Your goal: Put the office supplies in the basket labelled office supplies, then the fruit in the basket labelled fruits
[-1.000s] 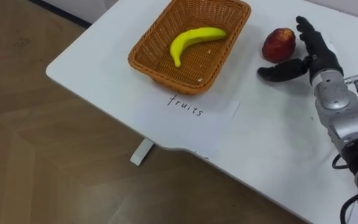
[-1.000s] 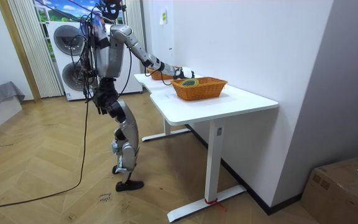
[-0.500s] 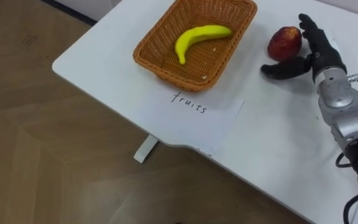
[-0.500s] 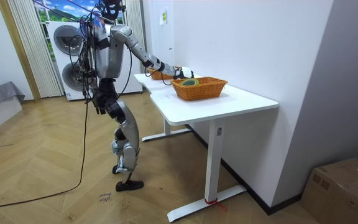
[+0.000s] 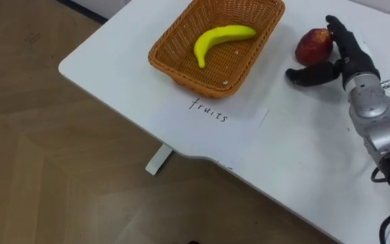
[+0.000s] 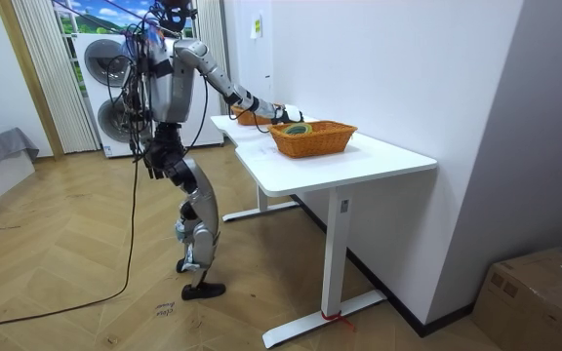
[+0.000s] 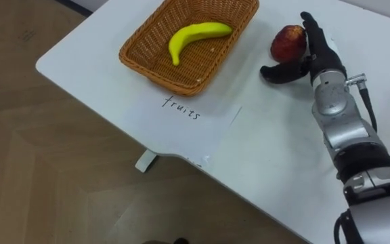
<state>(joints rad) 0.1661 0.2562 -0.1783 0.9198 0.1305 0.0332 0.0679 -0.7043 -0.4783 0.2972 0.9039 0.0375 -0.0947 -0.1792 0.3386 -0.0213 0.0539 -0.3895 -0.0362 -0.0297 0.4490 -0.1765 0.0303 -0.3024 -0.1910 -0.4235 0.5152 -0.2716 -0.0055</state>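
Observation:
A red apple (image 5: 314,46) lies on the white table (image 5: 303,156), to the right of a wicker fruit basket (image 5: 175,61) that holds a yellow banana (image 5: 218,39). My right hand (image 5: 336,58) is open right beside the apple: the straight fingers (image 7: 313,32) rest along its right side and the thumb reaches out below it. In the room view my right arm stretches over the table toward the far basket (image 6: 254,118). A second wicker basket (image 6: 312,137) stands nearer in that view, with a green and yellow thing in it.
A paper sheet (image 5: 212,114) with a handwritten label lies in front of the fruit basket. The table's rounded front edge (image 5: 181,154) borders wooden floor (image 5: 53,176). In the room view, a washing machine (image 6: 105,68) stands behind me and a cardboard box (image 6: 540,292) sits at the lower right.
The camera has shifted a little, so the whole scene sits slightly up and right. My right hand has closed in on the apple, fingers now against its side.

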